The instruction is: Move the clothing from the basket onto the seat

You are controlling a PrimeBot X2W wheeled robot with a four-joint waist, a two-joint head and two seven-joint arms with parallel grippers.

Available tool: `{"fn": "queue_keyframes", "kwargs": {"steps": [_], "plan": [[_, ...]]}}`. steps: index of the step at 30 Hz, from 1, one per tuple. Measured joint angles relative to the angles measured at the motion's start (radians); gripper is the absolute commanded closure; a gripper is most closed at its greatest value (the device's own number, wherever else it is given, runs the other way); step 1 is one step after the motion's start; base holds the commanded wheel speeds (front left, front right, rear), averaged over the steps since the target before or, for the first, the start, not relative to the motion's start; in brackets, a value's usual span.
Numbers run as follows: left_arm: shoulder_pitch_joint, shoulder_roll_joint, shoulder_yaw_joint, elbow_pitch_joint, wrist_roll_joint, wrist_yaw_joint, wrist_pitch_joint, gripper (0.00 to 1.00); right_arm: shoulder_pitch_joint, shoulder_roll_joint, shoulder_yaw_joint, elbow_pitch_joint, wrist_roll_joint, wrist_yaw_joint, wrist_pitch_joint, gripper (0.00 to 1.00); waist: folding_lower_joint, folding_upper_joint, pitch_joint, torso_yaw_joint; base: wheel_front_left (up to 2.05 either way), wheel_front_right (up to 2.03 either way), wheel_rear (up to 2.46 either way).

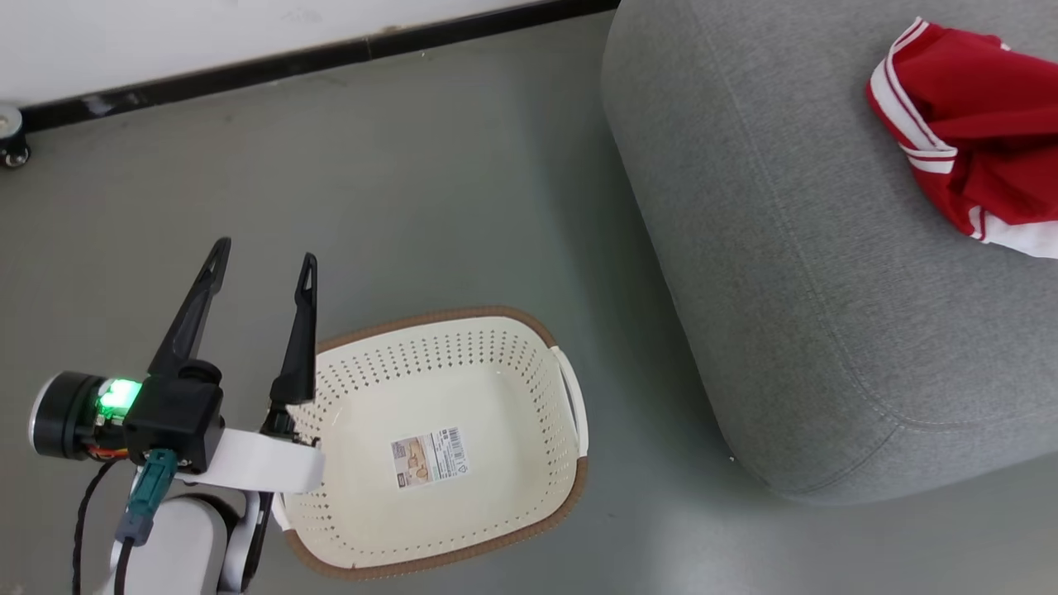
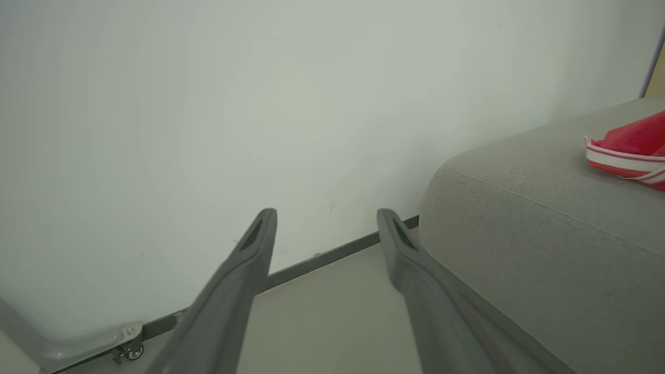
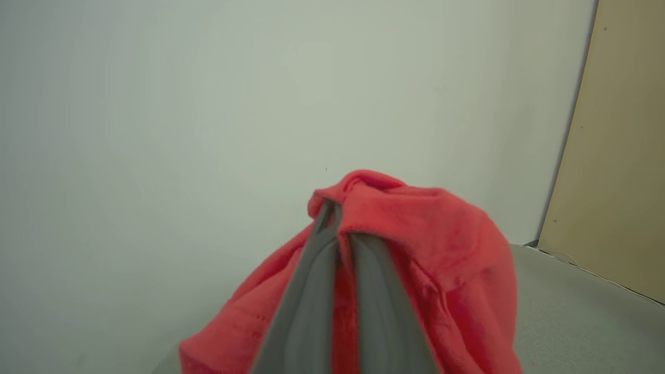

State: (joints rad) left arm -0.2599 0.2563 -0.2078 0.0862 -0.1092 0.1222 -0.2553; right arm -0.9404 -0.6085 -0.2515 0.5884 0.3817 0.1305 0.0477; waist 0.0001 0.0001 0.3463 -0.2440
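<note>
**Red garment on the sofa, another fold pinched in the right hand**

The left hand (image 1: 265, 252) hangs over the grey floor (image 1: 430, 182) just beside the left end of the laundry basket (image 1: 446, 314). Its two dark fingers are spread wide with nothing between them. In the left wrist view the left hand (image 2: 327, 213) points toward the white wall (image 2: 208, 104) and its dark skirting (image 2: 322, 259).

The basket stands on the floor near the sofa (image 1: 785, 289) but apart from it. A printed label (image 1: 430, 457) shows on its bare cream bottom.

A red garment with white stripe trim (image 1: 967, 124) lies bunched on top of the sofa, toward the right edge of the head view. The left wrist view shows the same striped red garment (image 2: 628, 148) resting on the sofa's (image 2: 545, 234) upper face.

In the right wrist view the right hand (image 3: 340, 223) has its fingers pressed together on a fold of red fabric (image 3: 441, 239). The fabric drapes over and around the fingertips, above the grey sofa cushion (image 3: 571, 311). I cannot tell whether this fabric is the striped piece or a second one.

A small caster wheel (image 1: 12, 145) sits by the skirting at the far left.
</note>
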Motion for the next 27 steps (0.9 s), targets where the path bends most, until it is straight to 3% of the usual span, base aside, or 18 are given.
{"fn": "queue_keyframes", "kwargs": {"steps": [8, 15, 27], "plan": [[-0.035, 0.02, -0.009, -0.027, 0.017, -0.008, 0.015, 0.0, -0.056, 0.013, -0.006, 0.072, -0.086, 0.0, -0.063, 1.0, 0.0, 0.0, 0.063, 0.031, 0.0, 0.0, 0.0], [-0.062, 0.024, -0.023, -0.04, 0.025, -0.018, 0.027, 0.0, -0.067, 0.083, 0.006, 0.144, -0.13, 0.0, -0.089, 1.0, 0.0, 0.0, 0.106, 0.05, 0.0, 0.0, 0.0], [-0.102, 0.028, -0.032, -0.051, 0.033, -0.026, 0.044, 0.0, -0.049, 0.141, -0.039, 0.289, -0.144, 0.0, -0.128, 1.0, 0.0, 0.0, 0.165, 0.061, 0.0, 0.0, 0.0]]}}
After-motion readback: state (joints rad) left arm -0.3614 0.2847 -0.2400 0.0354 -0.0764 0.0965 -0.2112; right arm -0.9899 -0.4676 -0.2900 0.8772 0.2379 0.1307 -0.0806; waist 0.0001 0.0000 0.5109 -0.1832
